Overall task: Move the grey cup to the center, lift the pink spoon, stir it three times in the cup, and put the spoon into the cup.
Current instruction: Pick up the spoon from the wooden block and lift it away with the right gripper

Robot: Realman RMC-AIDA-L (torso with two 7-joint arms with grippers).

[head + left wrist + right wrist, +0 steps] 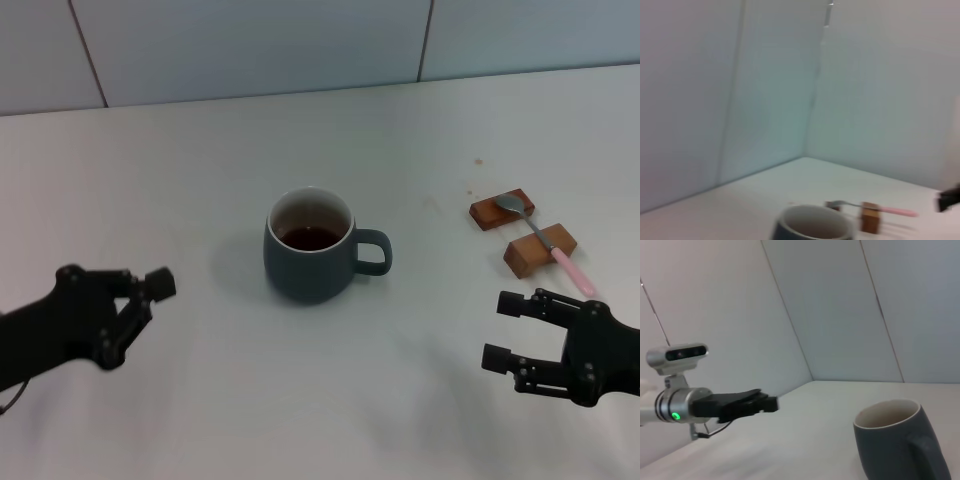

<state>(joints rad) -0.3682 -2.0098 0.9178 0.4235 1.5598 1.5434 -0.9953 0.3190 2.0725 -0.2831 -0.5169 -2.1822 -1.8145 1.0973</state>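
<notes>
The grey cup (312, 250) stands upright mid-table with dark liquid inside, its handle pointing right. It also shows in the left wrist view (812, 227) and the right wrist view (895, 445). The pink spoon (548, 243) lies across two brown wooden blocks at the right, bowl toward the far side; it also shows in the left wrist view (875, 209). My left gripper (160, 284) is shut and empty, well to the left of the cup; the right wrist view shows it too (767, 403). My right gripper (502, 331) is open and empty, in front of the spoon.
Two brown wooden blocks (502, 209) (540, 251) carry the spoon at the right. A pale tiled wall (300, 45) runs along the table's far edge. Small brown specks (478, 161) mark the table beyond the blocks.
</notes>
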